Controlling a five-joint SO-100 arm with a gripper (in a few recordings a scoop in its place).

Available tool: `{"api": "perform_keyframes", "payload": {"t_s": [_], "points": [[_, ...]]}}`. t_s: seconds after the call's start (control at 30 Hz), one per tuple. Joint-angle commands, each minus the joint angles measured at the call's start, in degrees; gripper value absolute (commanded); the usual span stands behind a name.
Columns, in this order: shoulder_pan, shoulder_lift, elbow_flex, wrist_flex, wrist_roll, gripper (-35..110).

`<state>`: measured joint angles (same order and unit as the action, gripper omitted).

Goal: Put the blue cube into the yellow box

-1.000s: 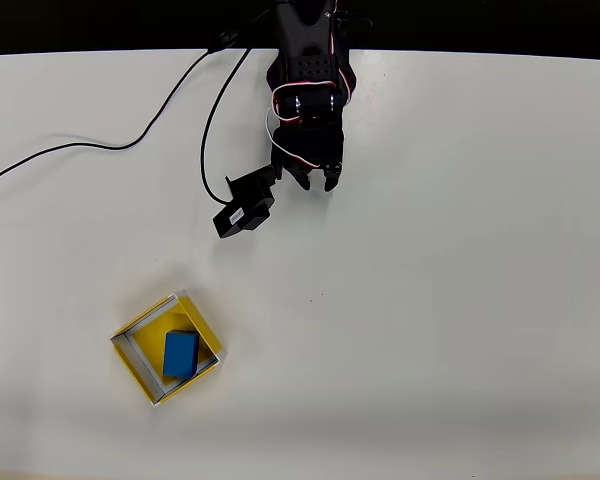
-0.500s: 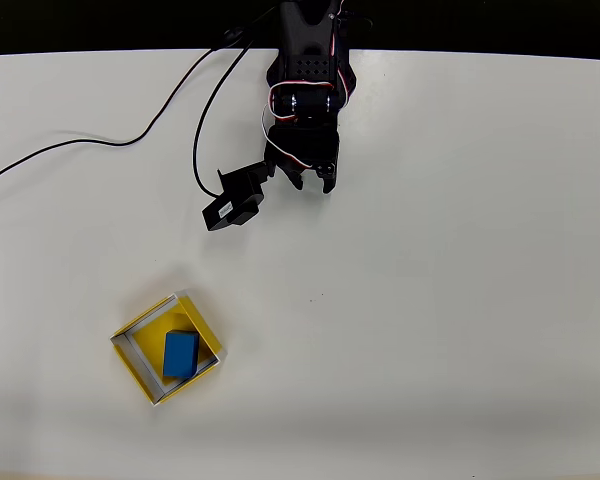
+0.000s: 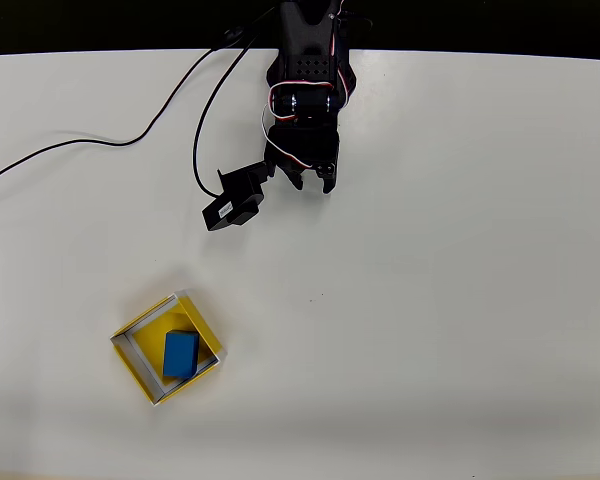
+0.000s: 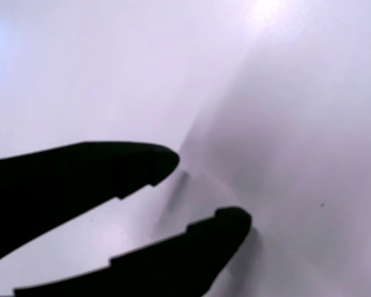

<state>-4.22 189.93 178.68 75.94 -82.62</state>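
I've got the small solid bright-blue cube [image 3: 180,354] lying flat on the yellow floor of the shallow square yellow box with thin pale walls [image 3: 130,329], lower left in the overhead view. It sits toward the box's right-hand side, near or touching the wall there; can't tell which. Task looks done to me.

My black two-finger gripper [image 3: 314,183] is up near the table's far edge, well apart from the box. In the wrist view the gripper [image 4: 201,192] has its fingers parted by a modest gap, tips not meeting, nothing between them, just bare table beyond.

Risks from here: mainly me. Any swing back toward the lower left could clip a thin wall and shove or tip the light box, spilling the cube. The small black cabled module [image 3: 234,201] sits just left of the gripper; a careless sweep could catch it or drag its black cable [image 3: 70,148], which runs off toward the left edge. The red and white wires on the black arm [image 3: 305,80] look loose enough to snag.

Surface: plain matte white table [image 3: 460,300], with a faint speck near the middle. Beyond the far edge it's just black, room not readable. Lighting is even; the wrist view has a bright glare patch up top and soft finger shadows.
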Motion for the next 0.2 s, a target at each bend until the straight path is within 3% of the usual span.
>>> {"api": "perform_keyframes", "payload": {"t_s": [0.0, 0.17], "points": [[-0.44, 1.05, 1.49, 0.35, -0.44, 17], [-0.44, 1.05, 1.49, 0.35, -0.44, 17]]}}
